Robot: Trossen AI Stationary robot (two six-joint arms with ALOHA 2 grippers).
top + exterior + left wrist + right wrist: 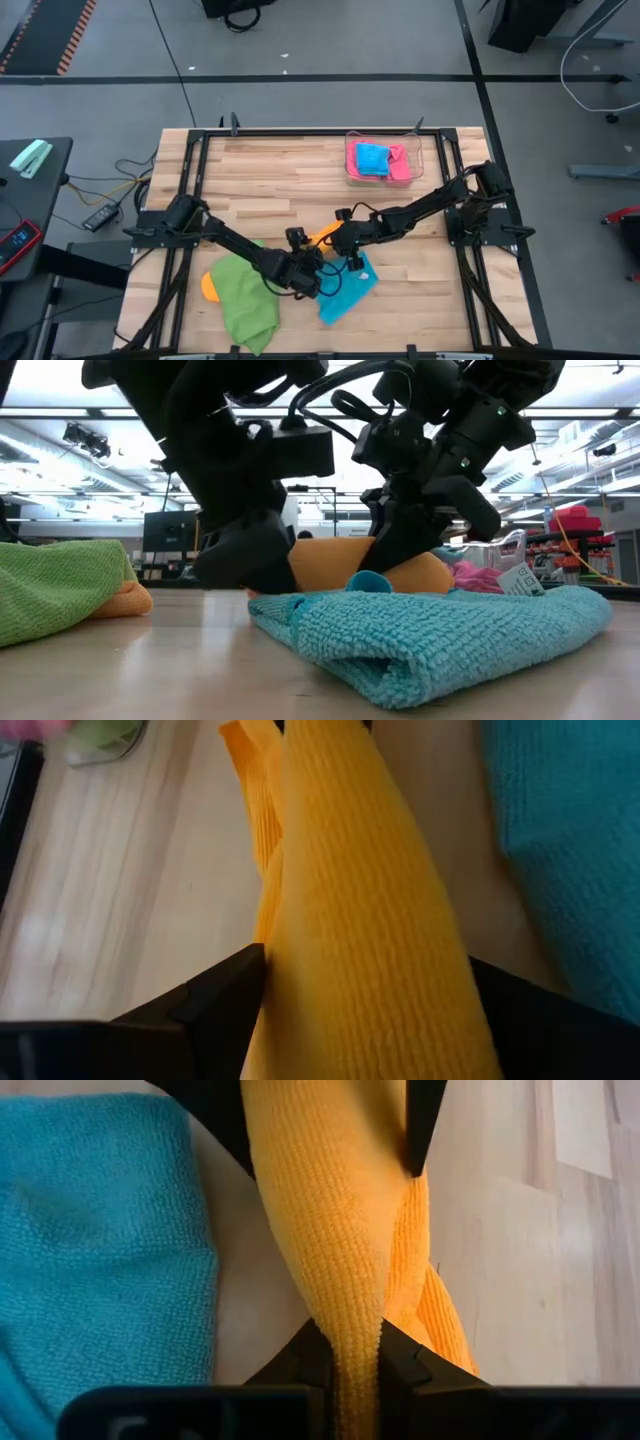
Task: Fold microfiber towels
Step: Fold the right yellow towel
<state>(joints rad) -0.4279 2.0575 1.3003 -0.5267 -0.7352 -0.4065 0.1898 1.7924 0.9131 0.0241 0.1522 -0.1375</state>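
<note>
Orange towel point(330, 1210): stretched between both grippers, above the table's front middle.
Right gripper point(355, 1342): pinched narrow on one end of the orange towel.
Left gripper point(365, 982): fingers wide, the orange towel lies between them.
Blue towel point(348, 290): folded on the table point(270, 170), beside the grippers.
Green towel point(245, 300): front left, partly over another orange one.

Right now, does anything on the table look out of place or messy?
Nothing damaged. The orange towel is stretched between both hands, pinched by the right hand. The green towel lies crumpled at the table's near edge, over another orange cloth. The blue towel lies askew.
</note>
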